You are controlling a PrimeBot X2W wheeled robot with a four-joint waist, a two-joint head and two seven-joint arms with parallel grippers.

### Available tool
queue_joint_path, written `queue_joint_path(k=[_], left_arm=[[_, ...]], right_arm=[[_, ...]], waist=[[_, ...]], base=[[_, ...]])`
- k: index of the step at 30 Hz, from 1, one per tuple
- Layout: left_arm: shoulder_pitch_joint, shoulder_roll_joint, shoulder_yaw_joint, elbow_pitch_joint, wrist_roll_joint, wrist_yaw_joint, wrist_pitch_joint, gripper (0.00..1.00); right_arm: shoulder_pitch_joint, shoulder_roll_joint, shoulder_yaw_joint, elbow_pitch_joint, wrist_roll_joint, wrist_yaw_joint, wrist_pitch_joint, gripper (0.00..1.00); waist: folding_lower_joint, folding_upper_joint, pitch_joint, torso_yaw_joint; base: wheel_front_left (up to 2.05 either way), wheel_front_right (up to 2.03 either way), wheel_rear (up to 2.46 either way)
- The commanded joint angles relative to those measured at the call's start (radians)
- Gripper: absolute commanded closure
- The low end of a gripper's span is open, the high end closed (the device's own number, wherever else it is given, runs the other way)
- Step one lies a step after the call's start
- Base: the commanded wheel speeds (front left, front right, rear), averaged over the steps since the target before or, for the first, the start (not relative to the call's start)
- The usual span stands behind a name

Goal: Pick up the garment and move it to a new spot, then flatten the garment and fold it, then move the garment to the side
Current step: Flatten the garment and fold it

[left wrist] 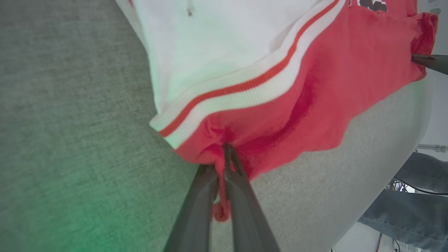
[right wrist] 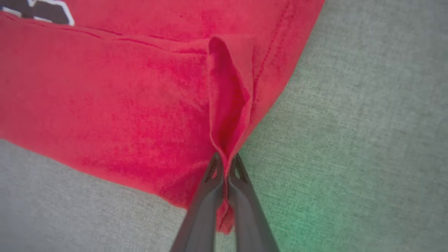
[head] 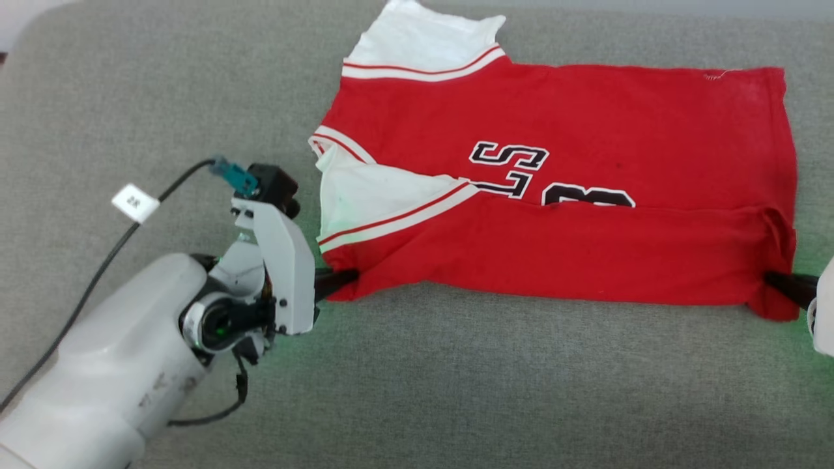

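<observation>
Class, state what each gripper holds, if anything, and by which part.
Both hold the red jersey shirt. The left gripper pinches its near corner beside the white sleeve; the right gripper pinches the opposite near corner.

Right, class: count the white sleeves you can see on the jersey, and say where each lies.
2. One sleeve sticks out from the jersey's far left corner; the other lies folded in at its left end, by the left gripper. None seems hidden.

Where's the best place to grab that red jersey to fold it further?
By the two near corners of the garment, one from each end: it lies flat, and cloth bunches there for pinching, as the left gripper and right gripper do.
</observation>
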Motion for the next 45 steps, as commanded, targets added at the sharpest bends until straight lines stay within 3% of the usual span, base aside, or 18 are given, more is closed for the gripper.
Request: queue_joint_path(k=[1,8,17,20,21,22,23,24,25,26,27,34,41,45], left_arm=[[0.045,0.011,-0.018,-0.007,0.01,-0.001,-0.002,1.0],[0.11,0.074,-0.011,-0.11,0.0,0.018,-0.03,1.0],[0.231,0.192,0.003,-0.377,-0.032,0.104,-0.057,1.0],[0.259,0.211,0.004,-0.429,-0.035,0.128,-0.068,1.0],[0.267,0.214,0.006,-0.442,-0.038,0.135,-0.071,1.0],[0.273,0.217,0.007,-0.45,-0.042,0.139,-0.076,1.0],[0.279,0.22,0.013,-0.458,-0.044,0.143,-0.086,1.0],[0.284,0.223,0.018,-0.463,-0.041,0.149,-0.099,0.76],[0.289,0.224,0.023,-0.469,-0.035,0.151,-0.113,0.58],[0.295,0.225,0.032,-0.474,-0.035,0.157,-0.132,0.15],[0.301,0.228,0.042,-0.479,-0.037,0.159,-0.15,0.0],[0.33,0.23,0.13,-0.48,0.011,0.182,-0.358,0.0],[0.297,0.142,0.207,-0.339,0.096,0.21,-0.607,0.0],[0.21,0.105,0.228,-0.243,0.13,0.189,-0.648,0.0]], right_arm=[[0.037,-0.009,0.013,0.014,0.008,-0.001,-0.005,1.0],[0.102,-0.043,0.019,-0.015,0.043,-0.001,-0.024,1.0],[0.263,-0.132,-0.019,-0.134,0.073,-0.001,-0.016,1.0],[0.309,-0.147,-0.039,-0.166,0.076,-0.001,-0.011,0.85],[0.317,-0.148,-0.05,-0.176,0.07,-0.001,-0.018,0.74],[0.322,-0.144,-0.063,-0.181,0.065,-0.001,-0.026,0.57],[0.327,-0.137,-0.074,-0.189,0.062,-0.001,-0.036,0.19],[0.33,-0.128,-0.089,-0.194,0.057,-0.001,-0.051,0.0],[0.331,-0.118,-0.106,-0.197,0.051,-0.001,-0.068,0.0],[0.329,-0.107,-0.124,-0.202,0.048,-0.001,-0.086,0.0],[0.326,-0.097,-0.14,-0.209,0.041,-0.001,-0.105,0.0],[0.281,0.001,-0.229,-0.256,-0.073,-0.001,-0.335,0.0],[0.203,0.145,-0.27,-0.209,-0.213,-0.001,-0.63,0.0],[0.162,0.21,-0.271,-0.184,-0.275,-0.001,-0.72,0.0]], waist=[[0.0,0.0,-0.026,0.0],[0.0,0.0,-0.075,0.011],[0.0,0.0,-0.097,0.03],[0.0,0.0,-0.101,0.032],[0.0,0.0,-0.104,0.032],[0.0,0.0,-0.108,0.032],[0.0,0.0,-0.112,0.031],[0.0,0.0,-0.115,0.03],[0.0,0.0,-0.119,0.03],[0.0,0.0,-0.123,0.029],[0.0,0.0,-0.126,0.029],[0.0,0.0,-0.134,0.025],[0.0,0.0,-0.115,-0.011],[0.0,0.0,-0.084,-0.054]], base=[[0.0,0.0,0.0],[0.0,0.0,0.0],[0.0,0.0,0.0],[0.0,0.0,0.0],[0.0,0.0,0.0],[0.0,0.0,0.0],[0.0,0.0,0.0],[0.0,0.0,0.0],[0.0,0.0,0.0],[0.0,0.0,0.0],[0.0,0.0,0.0],[0.0,0.0,0.0],[0.0,0.0,0.0],[0.0,0.0,0.0]])
